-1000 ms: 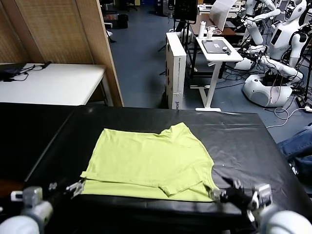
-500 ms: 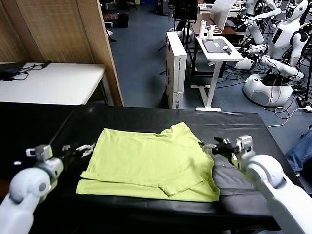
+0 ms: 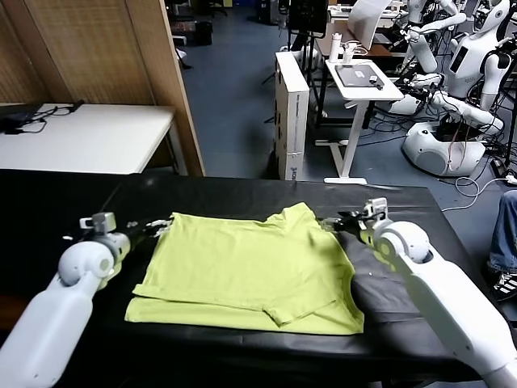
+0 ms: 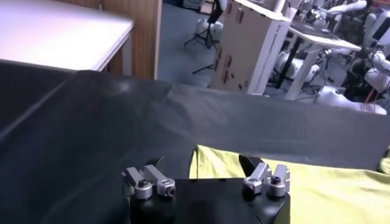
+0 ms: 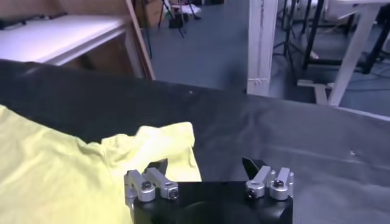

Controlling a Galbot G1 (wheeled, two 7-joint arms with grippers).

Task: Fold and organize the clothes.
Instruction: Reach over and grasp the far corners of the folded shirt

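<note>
**Inspector A:** Presently, the lime T-shirt (image 3: 246,275) lies flat on the black table (image 3: 404,242), roughly central, with its near hem close to the table's front edge. 1 sleeve (image 3: 303,307) is folded inward over the body near the front, and the far right corner (image 3: 300,214) rises to a point toward the back edge. Confirm the arms?

**Inspector B:** Confirmed. The left gripper (image 3: 160,225) sits at the shirt's far left corner, low over the table. In the left wrist view its 2 fingers (image 4: 149,182) are spread apart, and the shirt's corner (image 4: 210,164) lies between them just ahead. Nothing is pinched.

**Inspector A:** And the right side?

**Inspector B:** The right gripper (image 3: 339,221) is at the shirt's far right edge, just beside the raised corner. The right wrist view shows its fingers (image 5: 152,181) likewise spread wide, with the yellow-green cloth (image 5: 161,143) lying by the left finger and mostly bare table between them. I cannot tell whether either fingertip actually touches the fabric.

**Inspector A:** Surroundings?

**Inspector B:** Behind the table: a white desk (image 3: 89,137) to the left, a wooden partition (image 3: 105,48), a tall white box (image 3: 292,105), and a small white stand table (image 3: 363,81). Other white robots (image 3: 452,105) stand at the far right.
</note>
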